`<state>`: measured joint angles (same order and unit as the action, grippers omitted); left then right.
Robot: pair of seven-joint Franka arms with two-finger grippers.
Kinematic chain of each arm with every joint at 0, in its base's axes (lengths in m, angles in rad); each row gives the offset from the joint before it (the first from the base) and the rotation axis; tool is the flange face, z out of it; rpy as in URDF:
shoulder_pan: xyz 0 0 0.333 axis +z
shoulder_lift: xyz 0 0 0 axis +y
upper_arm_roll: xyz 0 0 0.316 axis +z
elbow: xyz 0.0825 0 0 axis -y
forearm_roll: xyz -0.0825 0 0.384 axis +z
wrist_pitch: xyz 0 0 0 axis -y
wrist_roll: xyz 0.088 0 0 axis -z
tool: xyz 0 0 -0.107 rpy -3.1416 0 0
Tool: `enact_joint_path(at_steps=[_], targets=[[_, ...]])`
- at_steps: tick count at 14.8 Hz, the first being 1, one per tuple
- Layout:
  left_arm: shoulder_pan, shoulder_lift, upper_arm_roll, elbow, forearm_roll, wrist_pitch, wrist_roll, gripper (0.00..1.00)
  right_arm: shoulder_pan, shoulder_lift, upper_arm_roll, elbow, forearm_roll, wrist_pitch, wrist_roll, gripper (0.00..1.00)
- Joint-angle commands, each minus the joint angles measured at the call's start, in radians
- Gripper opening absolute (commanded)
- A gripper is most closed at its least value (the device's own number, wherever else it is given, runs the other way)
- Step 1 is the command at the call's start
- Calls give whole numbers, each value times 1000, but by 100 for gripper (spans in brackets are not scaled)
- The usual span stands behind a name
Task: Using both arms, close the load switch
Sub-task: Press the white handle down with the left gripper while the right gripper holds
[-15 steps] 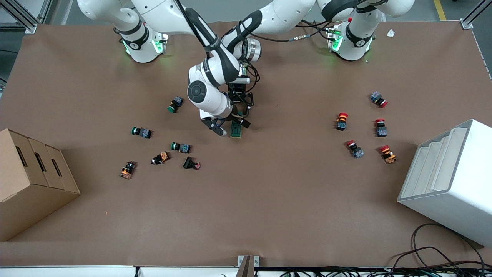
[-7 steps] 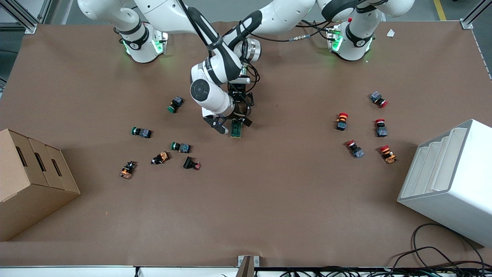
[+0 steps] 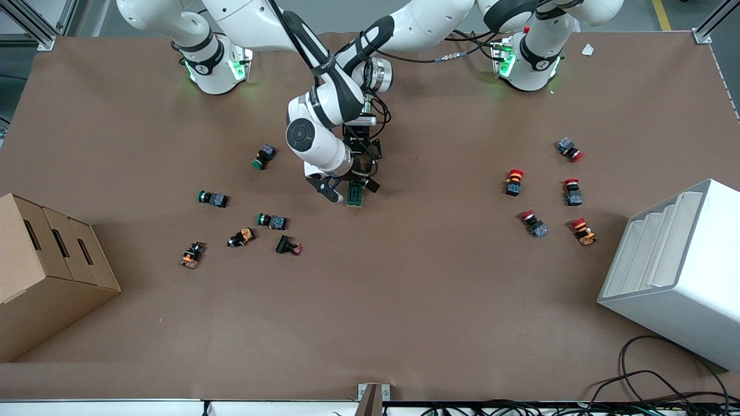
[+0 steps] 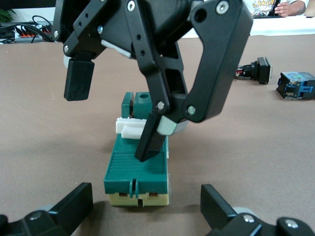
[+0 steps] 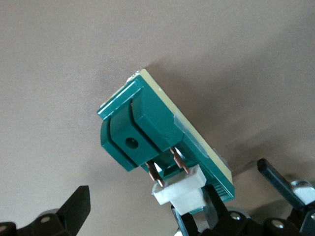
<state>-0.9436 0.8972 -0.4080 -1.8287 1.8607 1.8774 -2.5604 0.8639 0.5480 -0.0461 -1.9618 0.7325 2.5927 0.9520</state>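
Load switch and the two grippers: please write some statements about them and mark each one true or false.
1. The load switch lies on the bare table. True.
2. The left gripper is shut on the switch. False: it is open, with one finger at each side of the switch, and neither touches it.
3. One of the right gripper's fingers rests on top of the switch, beside the white lever. True.
4. The right gripper is shut. False: its fingers stand wide apart.
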Motion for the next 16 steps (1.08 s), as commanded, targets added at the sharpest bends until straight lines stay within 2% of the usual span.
enact_joint_path(at_steps=[1,4,16], targets=[[6,26,2,11,9,3,-15,99,-32,6,-5,61,25,-44,-7,100],[6,26,3,11,9,3,-15,99,-55,3,-9,106,24,-123,-6,100],[11,26,3,12,9,5,-14,99,-89,24,-9,155,11,-121,-12,100]])
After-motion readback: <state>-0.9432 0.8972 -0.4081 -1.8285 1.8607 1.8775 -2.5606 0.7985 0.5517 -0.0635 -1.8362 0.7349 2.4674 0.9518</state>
